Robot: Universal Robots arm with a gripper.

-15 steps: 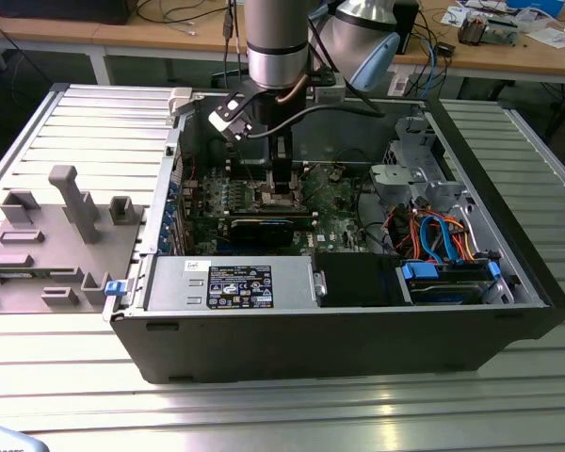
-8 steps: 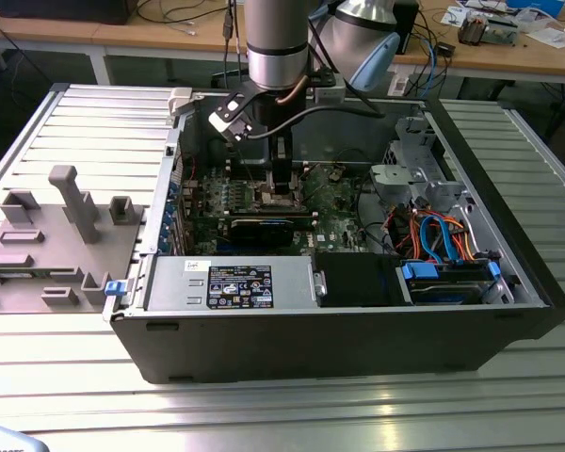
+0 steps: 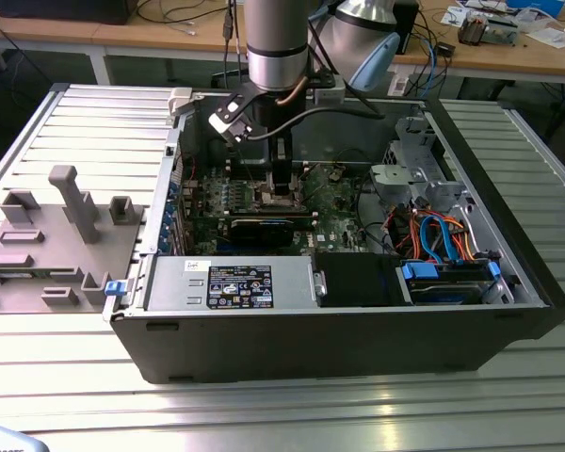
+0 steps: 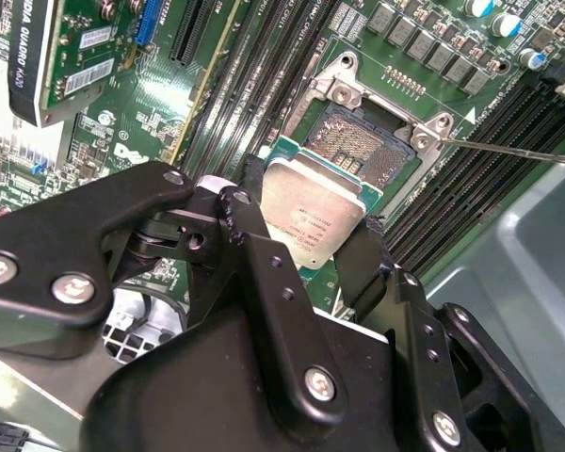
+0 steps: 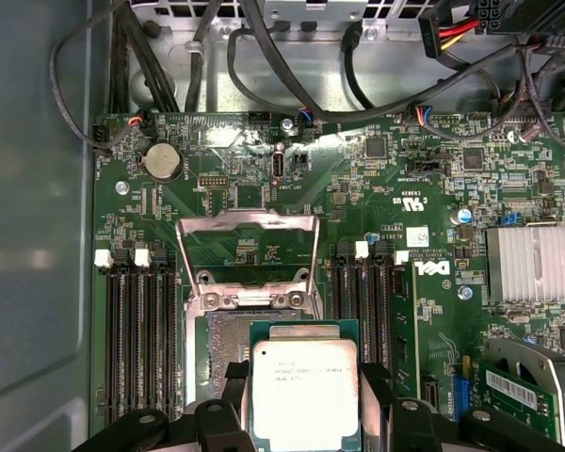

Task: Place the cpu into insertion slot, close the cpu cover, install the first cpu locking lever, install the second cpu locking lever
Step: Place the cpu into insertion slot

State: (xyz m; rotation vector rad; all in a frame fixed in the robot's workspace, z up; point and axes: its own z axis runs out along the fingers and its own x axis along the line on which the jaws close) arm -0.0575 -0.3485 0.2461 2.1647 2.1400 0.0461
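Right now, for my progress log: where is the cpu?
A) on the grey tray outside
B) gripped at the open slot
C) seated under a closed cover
B: the gripper clamps the cpu, the insertion slot shows bare, and the cpu cover is swung open.

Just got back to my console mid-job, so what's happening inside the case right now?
The arm's black gripper is shut on the small flat square silver-topped cpu, holding it over the green motherboard. It hangs partly over the dark square silver-framed insertion slot, whose contacts lie exposed, so it is not seated. The thin silver windowed cpu cover stands open.
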